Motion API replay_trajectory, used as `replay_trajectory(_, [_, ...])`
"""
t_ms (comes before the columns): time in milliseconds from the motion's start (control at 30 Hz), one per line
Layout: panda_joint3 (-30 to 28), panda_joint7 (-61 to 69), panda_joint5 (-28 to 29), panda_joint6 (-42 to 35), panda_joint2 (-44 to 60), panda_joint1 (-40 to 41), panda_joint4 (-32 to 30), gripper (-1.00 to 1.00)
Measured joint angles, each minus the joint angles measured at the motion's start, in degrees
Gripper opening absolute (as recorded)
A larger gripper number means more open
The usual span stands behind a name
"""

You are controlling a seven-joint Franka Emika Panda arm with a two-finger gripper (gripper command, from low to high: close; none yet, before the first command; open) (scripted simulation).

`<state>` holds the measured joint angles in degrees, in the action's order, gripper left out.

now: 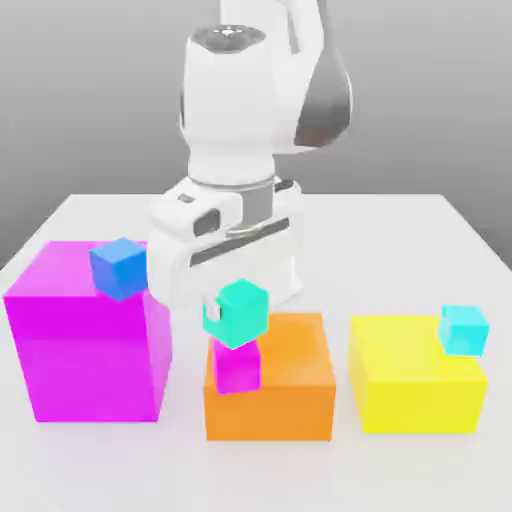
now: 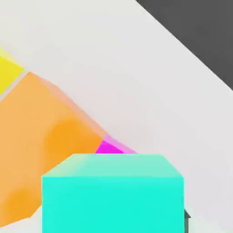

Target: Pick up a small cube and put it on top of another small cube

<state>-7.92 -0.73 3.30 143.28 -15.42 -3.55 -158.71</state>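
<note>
The small greenish-teal cube (image 1: pixel 237 312) sits on top of the small magenta-pink cube (image 1: pixel 239 367), slightly turned against it. The magenta-pink cube stands on the front left of the big orange block (image 1: pixel 285 385). My gripper (image 1: pixel 236 310) hangs straight down over the teal cube, and its white hand (image 1: pixel 225 250) hides what lies behind. In the hand view the teal cube (image 2: pixel 113 193) looms close, with a sliver of the magenta-pink cube (image 2: pixel 111 148) showing past its far edge.
A big magenta block (image 1: pixel 88 335) with a small blue cube (image 1: pixel 118 268) on it stands at the exterior view's left. A big yellow block (image 1: pixel 415 378) carrying a small sky-cyan cube (image 1: pixel 463 330) stands at the right. The white table (image 1: pixel 400 225) ends just behind the arm.
</note>
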Motion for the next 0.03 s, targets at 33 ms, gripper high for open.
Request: replay_trajectory(33, [0.0, 0.0, 0.0, 0.0, 0.0, 0.0, 0.0, 1.00])
